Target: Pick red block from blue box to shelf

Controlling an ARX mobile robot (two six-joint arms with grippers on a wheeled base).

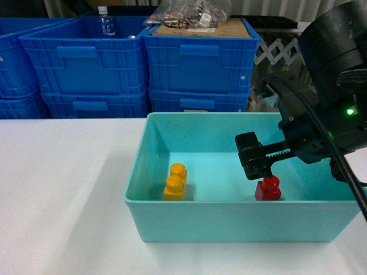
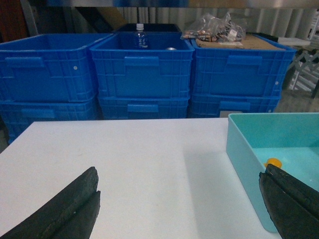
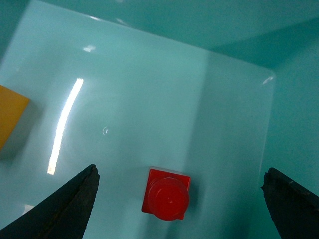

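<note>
The red block [image 1: 268,189] stands stud-up on the floor of the blue box [image 1: 229,223], near its front right corner. My right gripper [image 1: 262,171] hangs open inside the box just above the block. In the right wrist view the red block [image 3: 166,194] lies between the spread fingers, nearer the left one, with the right gripper [image 3: 179,172] touching nothing. My left gripper [image 2: 179,204] is open over the white table, left of the blue box [image 2: 240,144]. I cannot make out the shelf.
A yellow-orange two-stud brick [image 1: 175,182] sits in the box's front left part. Dark blue crates [image 1: 198,63] are stacked behind the table, one holding a water bottle [image 1: 104,20], another topped with cardboard and a plastic bag [image 1: 189,12]. The white table [image 1: 63,189] spreads left of the box.
</note>
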